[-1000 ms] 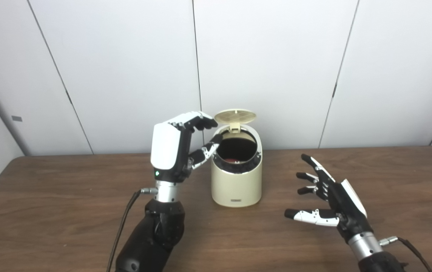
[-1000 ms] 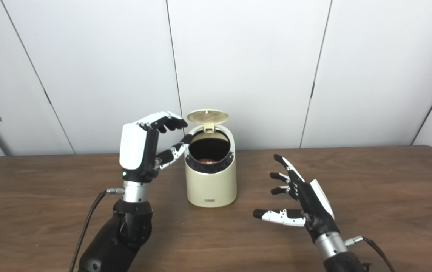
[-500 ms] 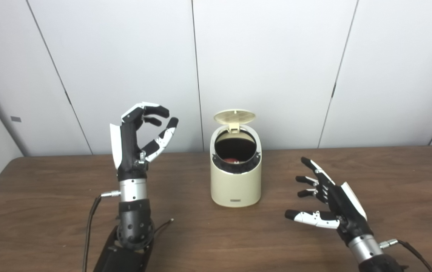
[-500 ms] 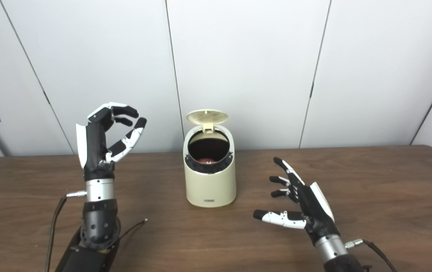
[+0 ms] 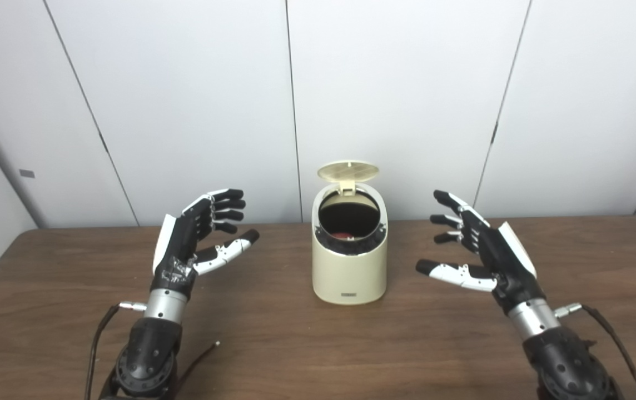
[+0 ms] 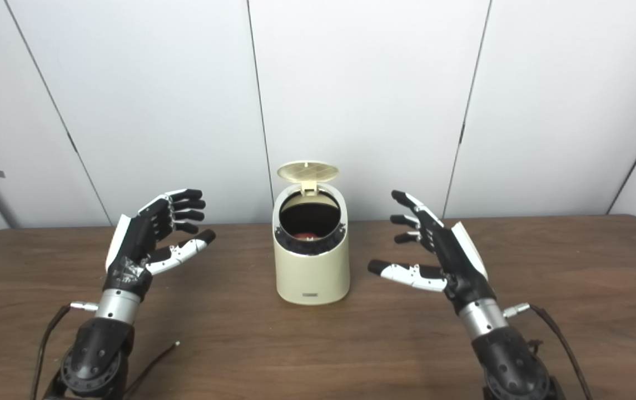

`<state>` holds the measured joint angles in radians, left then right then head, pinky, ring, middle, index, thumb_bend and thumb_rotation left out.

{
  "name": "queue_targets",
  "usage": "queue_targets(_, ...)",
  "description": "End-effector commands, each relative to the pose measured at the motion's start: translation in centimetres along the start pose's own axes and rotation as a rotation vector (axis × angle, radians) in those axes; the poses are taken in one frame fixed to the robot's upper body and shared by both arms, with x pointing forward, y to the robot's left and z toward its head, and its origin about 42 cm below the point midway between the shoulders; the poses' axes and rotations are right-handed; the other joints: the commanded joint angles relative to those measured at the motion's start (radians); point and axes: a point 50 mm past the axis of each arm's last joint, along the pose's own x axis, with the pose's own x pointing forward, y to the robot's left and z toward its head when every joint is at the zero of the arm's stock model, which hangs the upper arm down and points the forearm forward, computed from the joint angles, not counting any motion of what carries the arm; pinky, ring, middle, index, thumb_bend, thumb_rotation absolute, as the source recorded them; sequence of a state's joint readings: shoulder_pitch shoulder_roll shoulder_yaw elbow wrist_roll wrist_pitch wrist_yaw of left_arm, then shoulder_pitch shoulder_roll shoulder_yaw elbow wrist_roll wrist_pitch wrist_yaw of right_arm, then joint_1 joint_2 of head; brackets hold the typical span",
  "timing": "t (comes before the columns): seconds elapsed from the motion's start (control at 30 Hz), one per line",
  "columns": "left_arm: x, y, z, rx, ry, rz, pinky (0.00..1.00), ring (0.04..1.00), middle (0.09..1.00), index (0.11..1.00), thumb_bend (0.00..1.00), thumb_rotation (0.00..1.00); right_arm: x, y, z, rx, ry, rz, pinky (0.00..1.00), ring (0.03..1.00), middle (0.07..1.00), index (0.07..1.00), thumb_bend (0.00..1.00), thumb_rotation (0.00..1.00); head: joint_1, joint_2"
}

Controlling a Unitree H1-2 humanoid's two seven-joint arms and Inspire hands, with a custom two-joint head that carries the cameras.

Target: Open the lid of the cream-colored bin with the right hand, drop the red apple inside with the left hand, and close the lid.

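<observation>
1. We see the cream-colored bin [image 5: 349, 261] standing upright on the brown table [image 5: 318, 344], near the middle of its far edge.
2. Its lid [image 5: 348, 170] is tipped up at the back (hinged at the rim), leaving the round mouth open toward us.
3. Inside the dark opening we can make out a small patch of the red apple [image 5: 341, 235], low at the bottom; most of it is hidden by the rim.
4. Our left hand [image 5: 195, 236] hovers left of the bin, well apart from it, its fingers [image 5: 228, 204] spread and holding nothing.
5. Our right hand [image 5: 482, 250] hovers right of the bin, also clear of it, fingers spread and empty, palm turned toward the bin.
</observation>
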<state>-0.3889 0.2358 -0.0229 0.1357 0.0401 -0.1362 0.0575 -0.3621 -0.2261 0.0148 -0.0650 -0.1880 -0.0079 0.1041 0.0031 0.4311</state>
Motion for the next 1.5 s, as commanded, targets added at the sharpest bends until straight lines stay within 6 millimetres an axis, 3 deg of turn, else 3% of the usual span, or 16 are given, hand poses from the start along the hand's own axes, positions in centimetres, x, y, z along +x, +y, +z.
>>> queue_targets(0.0,0.7,0.4,0.7,0.04,-0.057,-0.001,0.56,0.649,0.699,0.721,0.62,0.07,2.9,-1.2,3.5,-0.061,-0.137,-0.005,0.68,0.821,0.916,0.869,0.67,0.44,0.002,-0.004)
queue_targets(0.2,-1.6,-1.8,-2.5,0.006,0.003,-0.016,0.55,0.643,0.698,0.723,0.61,0.01,7.2,-1.2,8.1,-0.18,-0.224,0.061,0.65,0.816,0.886,0.847,0.65,0.47,-0.005,-0.016)
queue_targets(0.3,-2.6,-3.0,-3.6,-0.017,0.031,-0.014,0.54,0.638,0.691,0.72,0.61,0.0,8.4,-0.7,9.3,-0.24,-0.222,0.09,0.64,0.793,0.854,0.825,0.66,0.51,-0.003,-0.019)
queue_targets(0.47,-4.0,-4.2,-5.3,-0.057,0.07,-0.027,0.54,0.634,0.684,0.715,0.59,0.0,10.0,-0.6,11.3,-0.373,-0.204,0.118,0.68,0.814,0.864,0.844,0.64,0.65,-0.002,-0.02)
queue_targets(0.53,-4.5,-4.5,-5.7,-0.067,0.089,-0.036,0.56,0.648,0.688,0.722,0.59,0.0,10.6,-0.7,11.9,-0.395,-0.201,0.135,0.77,0.871,0.889,0.858,0.62,0.67,-0.002,-0.02)
queue_targets(0.67,-5.4,-5.0,-6.5,-0.079,0.115,-0.046,0.57,0.652,0.684,0.726,0.59,0.0,12.1,-0.7,13.0,-0.47,-0.217,0.168,0.82,0.901,0.898,0.863,0.62,0.68,0.001,-0.02)
queue_targets(0.9,-6.8,-5.6,-7.4,-0.093,0.15,-0.049,0.58,0.663,0.687,0.735,0.59,0.0,13.6,-0.6,14.0,-0.577,-0.212,0.194,0.77,0.887,0.87,0.842,0.65,0.69,0.004,-0.022)
queue_targets(1.2,-7.4,-5.9,-7.8,-0.087,0.167,-0.042,0.59,0.66,0.684,0.741,0.57,0.0,14.0,-1.3,13.9,-0.624,-0.214,0.213,0.77,0.89,0.865,0.834,0.65,0.67,0.01,-0.022)
queue_targets(1.47,-7.4,-5.9,-7.7,-0.086,0.17,-0.036,0.61,0.663,0.678,0.736,0.57,0.0,13.7,-1.1,13.9,-0.681,-0.198,0.294,0.75,0.874,0.816,0.759,0.67,0.64,0.012,-0.018)
